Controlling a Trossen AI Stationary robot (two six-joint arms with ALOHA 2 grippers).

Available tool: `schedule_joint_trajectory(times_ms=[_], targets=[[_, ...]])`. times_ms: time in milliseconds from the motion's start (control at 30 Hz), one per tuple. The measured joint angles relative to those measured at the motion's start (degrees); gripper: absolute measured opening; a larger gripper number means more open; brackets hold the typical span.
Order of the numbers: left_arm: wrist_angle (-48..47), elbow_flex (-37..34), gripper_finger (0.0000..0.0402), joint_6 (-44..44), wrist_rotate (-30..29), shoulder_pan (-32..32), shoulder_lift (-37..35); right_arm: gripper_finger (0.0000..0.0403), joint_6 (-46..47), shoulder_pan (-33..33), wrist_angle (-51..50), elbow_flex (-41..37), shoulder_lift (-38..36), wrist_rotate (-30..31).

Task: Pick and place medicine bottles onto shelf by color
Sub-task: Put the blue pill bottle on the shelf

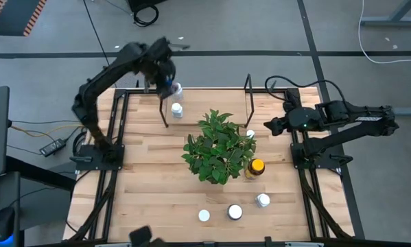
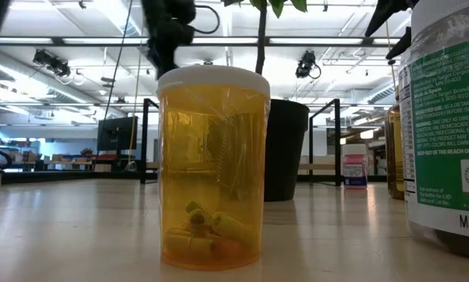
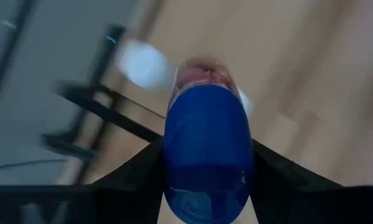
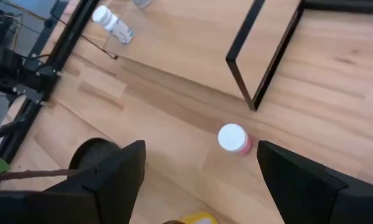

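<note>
My left gripper hangs over the table's far left, by the left post of the black wire shelf, and is shut on a blue medicine bottle. A white bottle stands just beside that post. My right gripper is open in the air at the right; below it, between its fingers in its wrist view, stands a white-capped bottle with a pink label. An amber bottle with a yellow cap and three white-topped bottles stand on the near half of the table. My left gripper pinches the blue bottle's round sides between its two fingers, one on each side. The fingers slant steeply down from above, and the bottle lies along them, its pale end pointing away from the wrist. The bottle is clear of the table.
A leafy potted plant fills the table's middle, between the shelf and the near bottles. The shelf's right post rises close to the pink-labelled bottle. In the low view an amber bottle and a large white jar stand close to the camera.
</note>
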Motion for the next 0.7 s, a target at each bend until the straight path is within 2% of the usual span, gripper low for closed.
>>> schedule_joint_trajectory(times_ms=[167,300,467,700], targets=[[-1.88,14.81,0.0184,3.64,-0.43,0.75,9.51,0.0316,0.23,-0.01,0.25,0.00,2.08,-2.06],[-3.47,22.75,0.0184,5.00,-2.04,0.78,16.11,0.0316,-1.65,0.00,0.26,0.00,2.68,-4.36],[-2.46,20.44,0.0184,6.41,-2.61,-0.24,19.88,0.0316,-4.92,0.00,0.23,0.00,2.65,-6.81],[0.21,20.33,0.0189,8.84,-6.99,-2.81,23.70,0.0316,-9.15,0.00,0.01,0.00,2.59,-10.79]])
